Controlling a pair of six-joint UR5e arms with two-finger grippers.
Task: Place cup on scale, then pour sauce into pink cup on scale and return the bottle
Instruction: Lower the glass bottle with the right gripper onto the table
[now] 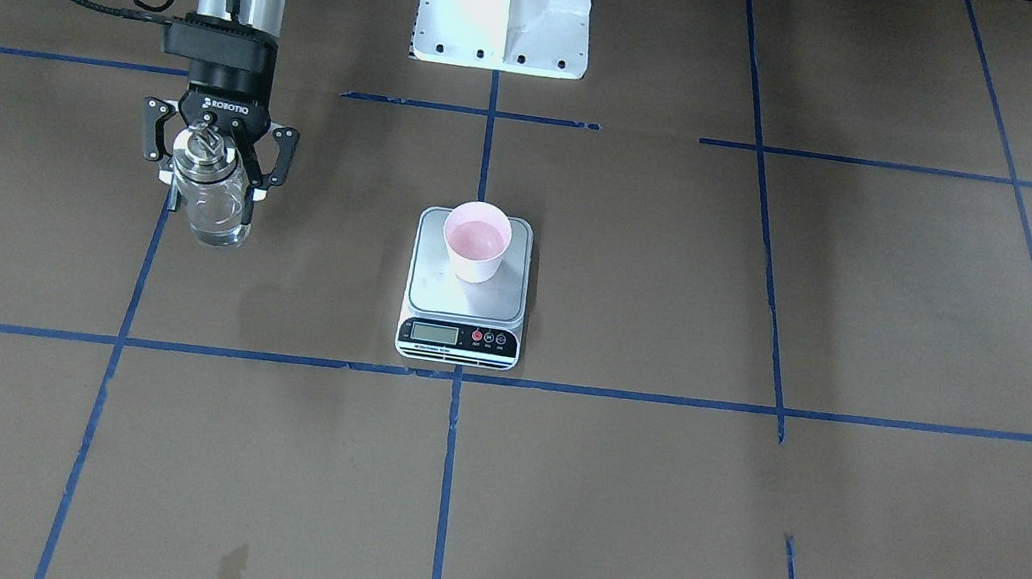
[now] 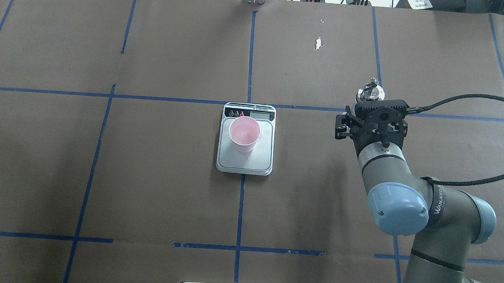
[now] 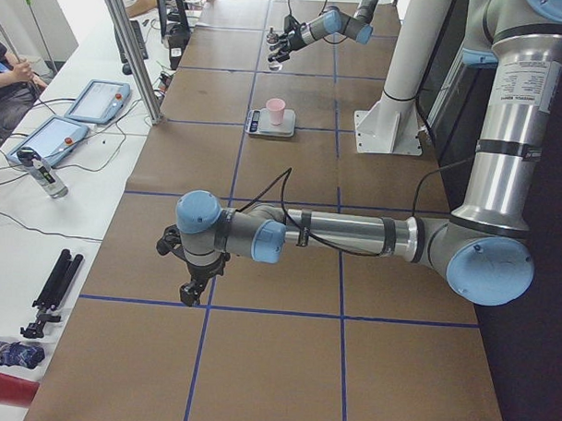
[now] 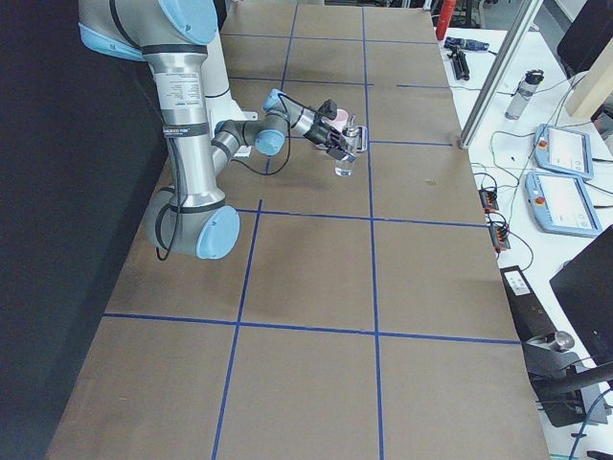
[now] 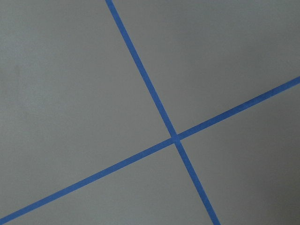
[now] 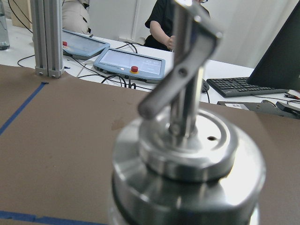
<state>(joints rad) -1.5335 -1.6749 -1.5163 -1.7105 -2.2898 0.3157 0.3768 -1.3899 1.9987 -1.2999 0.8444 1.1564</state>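
Observation:
The pale pink cup (image 1: 476,242) stands upright on the far half of the silver scale (image 1: 463,307), at mid-table; both show again from overhead, cup (image 2: 244,133) on scale (image 2: 251,161). Well off to the robot's right, my right gripper (image 1: 210,184) points at a slant, shut on the clear glass bottle (image 1: 211,204), which is upright with one finger on each side. Its metal collar and spout (image 6: 187,154) fill the right wrist view. The sauce is too clear to make out. My left gripper (image 3: 192,295) hangs low over bare table far to the left; it is open.
Brown paper with blue tape lines (image 5: 174,139) covers the table. The white arm pedestal (image 1: 505,5) stands behind the scale. A side bench holds tablets (image 3: 98,101), cables and a tripod, with people seated beyond it (image 6: 178,23).

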